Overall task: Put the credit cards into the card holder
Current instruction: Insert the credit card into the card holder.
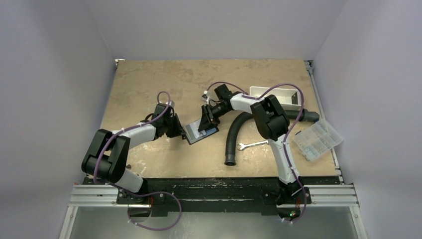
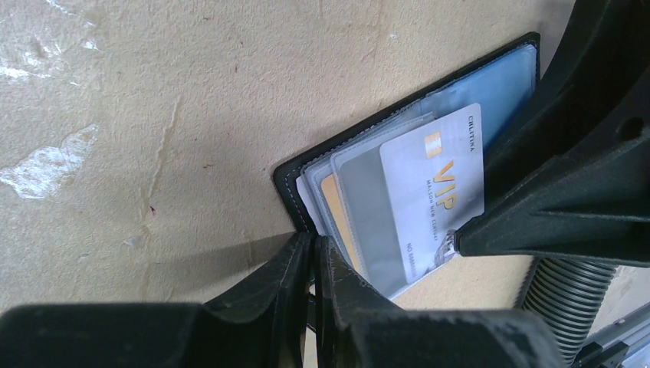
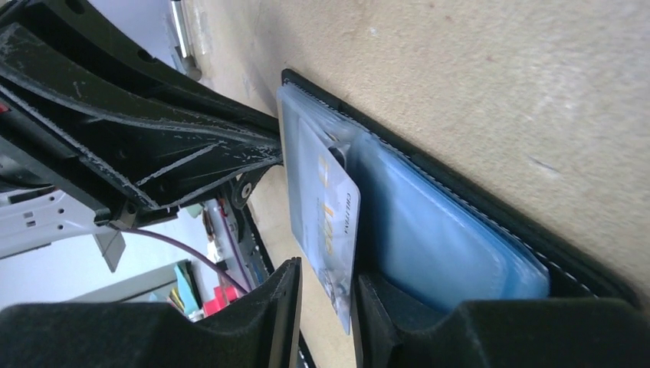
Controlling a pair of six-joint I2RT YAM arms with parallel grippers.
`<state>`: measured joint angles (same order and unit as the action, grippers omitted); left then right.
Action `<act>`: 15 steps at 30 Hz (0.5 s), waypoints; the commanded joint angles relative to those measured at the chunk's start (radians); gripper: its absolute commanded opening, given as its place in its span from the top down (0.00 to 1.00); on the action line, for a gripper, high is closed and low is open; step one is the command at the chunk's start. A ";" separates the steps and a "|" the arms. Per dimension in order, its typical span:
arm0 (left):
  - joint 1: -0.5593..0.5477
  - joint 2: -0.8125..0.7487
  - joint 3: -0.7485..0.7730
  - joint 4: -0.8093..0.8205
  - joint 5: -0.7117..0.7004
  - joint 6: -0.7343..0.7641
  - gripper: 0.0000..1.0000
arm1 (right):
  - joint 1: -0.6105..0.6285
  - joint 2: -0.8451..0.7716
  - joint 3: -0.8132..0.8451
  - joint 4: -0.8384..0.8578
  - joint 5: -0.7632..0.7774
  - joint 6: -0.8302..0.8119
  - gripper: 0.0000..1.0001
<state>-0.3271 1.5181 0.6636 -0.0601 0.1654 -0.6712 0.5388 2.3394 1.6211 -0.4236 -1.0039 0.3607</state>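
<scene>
My left claw (image 2: 313, 257) pinches one edge of the open card holder (image 2: 285, 178), which lies on the bench (image 2: 153, 115). My right claw (image 3: 326, 307) stands slightly spread astride the grey credit card (image 3: 326, 215), which sits partly inside a sleeve.

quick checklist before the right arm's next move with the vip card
1. Left pincer shut on the card holder edge: ok
2. Card holder lying open on the table: ok
3. Right pincer jaws apart around the vip card: ok
4. Vip card fully seated in a sleeve: not ok, it sits tilted and its end overhangs the holder's edge
5. Yellowish card behind a clear sleeve: ok
6. Any cards left outside the holder: none in sight
</scene>
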 commanded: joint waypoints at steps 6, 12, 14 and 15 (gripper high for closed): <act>0.000 0.013 -0.029 0.026 -0.010 -0.005 0.89 | 0.022 -0.035 -0.008 0.053 0.142 0.011 0.76; 0.000 0.008 -0.026 0.021 -0.008 -0.002 0.89 | 0.029 -0.058 -0.015 0.048 0.160 0.006 0.67; 0.000 0.004 -0.028 0.018 -0.009 0.000 0.89 | 0.017 -0.083 -0.019 0.024 0.204 -0.011 0.61; 0.000 0.003 -0.028 0.016 -0.009 0.001 0.89 | 0.011 -0.093 -0.020 0.012 0.230 -0.019 0.58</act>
<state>-0.3271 1.5150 0.6579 -0.0509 0.1680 -0.6708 0.5560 2.3146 1.6093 -0.4046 -0.9298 0.3920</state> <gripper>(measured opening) 0.114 0.370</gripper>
